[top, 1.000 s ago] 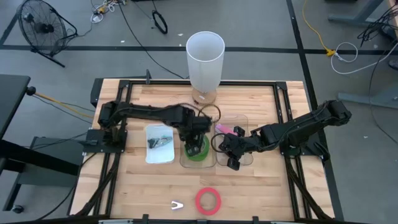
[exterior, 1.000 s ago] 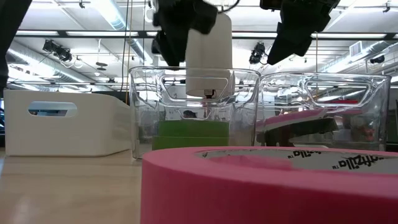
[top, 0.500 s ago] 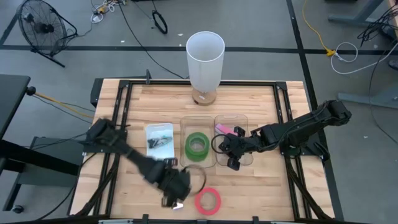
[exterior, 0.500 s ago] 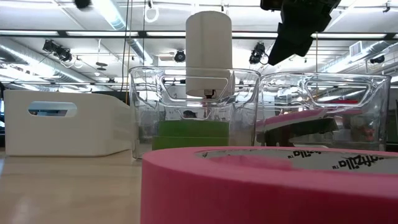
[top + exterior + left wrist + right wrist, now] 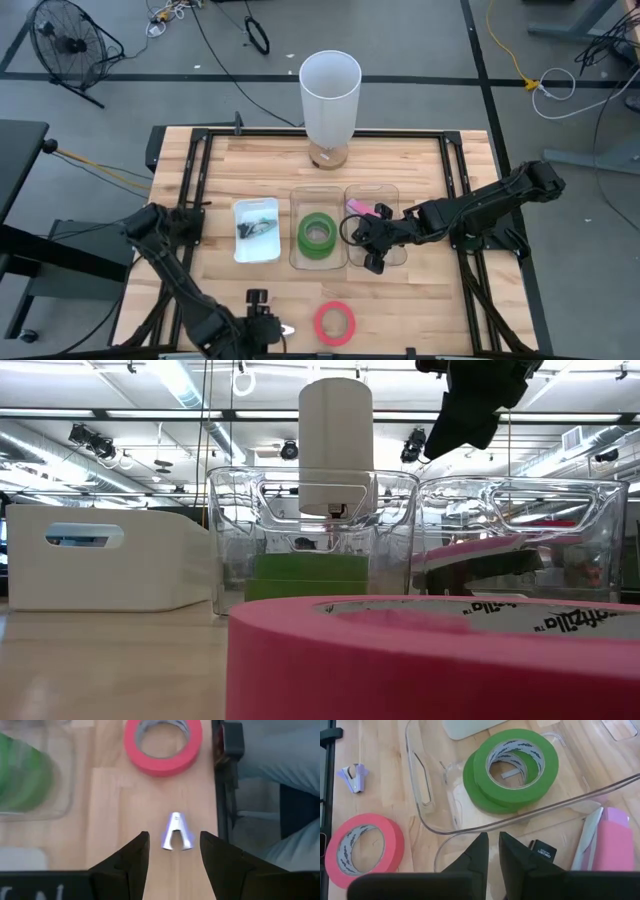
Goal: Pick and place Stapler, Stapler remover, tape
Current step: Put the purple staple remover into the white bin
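Left gripper: hangs open at the table's near edge, fingers either side of the stapler remover and not touching it. Stood a second ago over the middle clear bin; now sits well away from it, beside the red-pink tape. Means, as a judgement, that one drop-off in that bin is finished and the remover comes next, with a descent and a squeeze yet to do.

Right gripper: waits above the right clear bin, fingers nearly together, grasping nothing, in the same place as a second ago.

Lamp and containers, biggest first:
- Tall white lamp at the far edge: shows only white inside from above.
- Middle clear bin: holds two rolls of green tape, one stacked on the other.
- Right clear bin: holds the pink stapler, lying flat.
- White tray, left of the bins: holds small dark items, too small to name.

Loose on the wood: red-pink tape, lying flat; stapler remover just beside it.
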Action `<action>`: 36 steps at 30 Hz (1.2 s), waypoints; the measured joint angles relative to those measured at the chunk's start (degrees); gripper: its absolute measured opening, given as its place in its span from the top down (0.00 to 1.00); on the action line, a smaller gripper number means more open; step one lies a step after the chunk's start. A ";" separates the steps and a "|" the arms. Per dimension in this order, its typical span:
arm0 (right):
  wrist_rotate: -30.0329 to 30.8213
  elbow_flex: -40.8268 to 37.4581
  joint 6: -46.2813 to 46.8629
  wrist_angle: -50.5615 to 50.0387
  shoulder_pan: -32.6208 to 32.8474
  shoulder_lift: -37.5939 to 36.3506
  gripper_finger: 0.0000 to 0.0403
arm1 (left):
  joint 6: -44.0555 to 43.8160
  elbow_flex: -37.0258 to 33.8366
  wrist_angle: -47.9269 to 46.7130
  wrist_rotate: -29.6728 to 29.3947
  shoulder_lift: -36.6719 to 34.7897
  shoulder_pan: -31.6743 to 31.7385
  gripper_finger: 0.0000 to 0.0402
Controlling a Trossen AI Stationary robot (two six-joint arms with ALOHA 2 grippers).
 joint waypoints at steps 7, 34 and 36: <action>0.43 0.00 0.00 0.16 -0.01 0.00 0.88 | 0.30 -9.76 12.49 0.01 0.11 -0.39 0.56; 1.89 0.00 -0.02 1.25 -0.01 0.00 0.88 | -2.40 -24.05 27.57 1.00 0.59 0.57 0.55; 1.89 0.00 -0.04 1.34 -0.01 0.00 0.88 | -2.47 -24.07 27.60 1.48 0.89 0.72 0.55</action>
